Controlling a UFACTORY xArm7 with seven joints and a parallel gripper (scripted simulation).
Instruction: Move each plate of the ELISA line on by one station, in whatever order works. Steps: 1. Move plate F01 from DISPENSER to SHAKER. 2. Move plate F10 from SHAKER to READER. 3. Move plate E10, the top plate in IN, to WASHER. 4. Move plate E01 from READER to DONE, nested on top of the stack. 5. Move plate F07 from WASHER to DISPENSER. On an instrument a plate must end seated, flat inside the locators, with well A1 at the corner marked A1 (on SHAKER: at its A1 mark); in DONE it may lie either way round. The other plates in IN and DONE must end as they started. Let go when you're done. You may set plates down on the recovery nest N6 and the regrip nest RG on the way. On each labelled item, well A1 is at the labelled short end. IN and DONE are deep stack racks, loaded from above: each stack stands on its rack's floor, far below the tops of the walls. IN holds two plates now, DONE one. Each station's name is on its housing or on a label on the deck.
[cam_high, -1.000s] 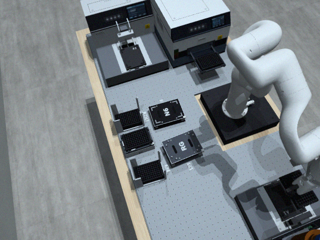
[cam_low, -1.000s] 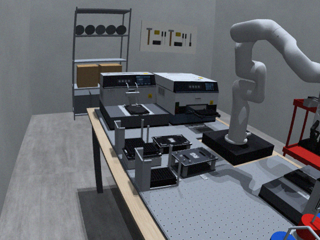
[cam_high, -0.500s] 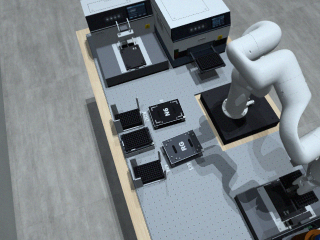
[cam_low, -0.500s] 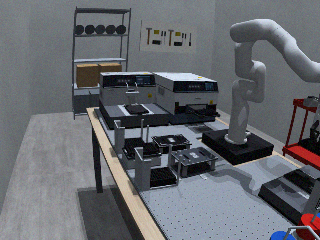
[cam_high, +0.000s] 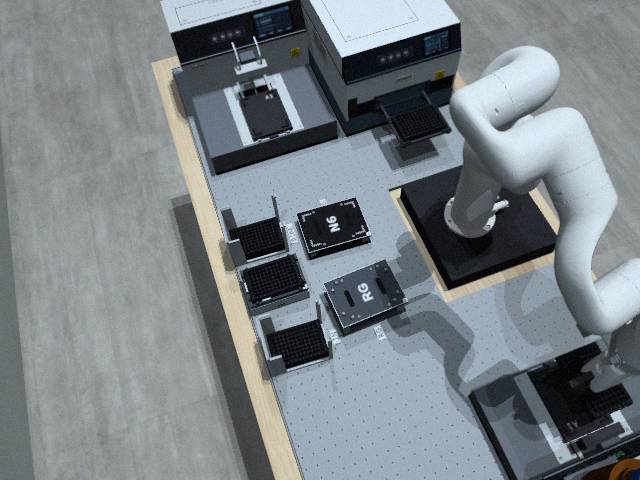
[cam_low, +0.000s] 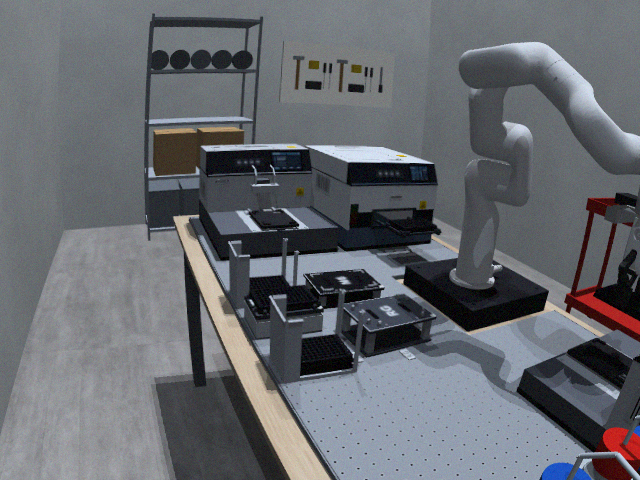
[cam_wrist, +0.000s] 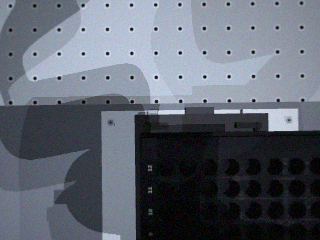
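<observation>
My gripper (cam_high: 599, 379) is shut on a black well plate (cam_high: 612, 400) at the front right corner of the deck. It holds the plate over the dark nest of a low instrument (cam_high: 560, 413) with an A1 mark; I cannot tell if the plate touches the nest. In the wrist view the plate (cam_wrist: 225, 185) fills the lower right, with column numbers on its left edge and the nest's pale strip (cam_wrist: 117, 175) beside it. The plate's label is not readable. Another plate sits on the tray of the back right instrument (cam_high: 418, 122). The back left instrument's nest (cam_high: 265, 113) looks flat and dark.
Along the left edge stand two stack racks (cam_high: 256, 237) (cam_high: 298, 343) with dark plates, and a plate on the station between them (cam_high: 272, 279). Nests N6 (cam_high: 334, 224) and RG (cam_high: 364, 292) are bare. The arm's base (cam_high: 473, 217) stands mid-right. A red cart (cam_low: 599, 258) is beyond the table.
</observation>
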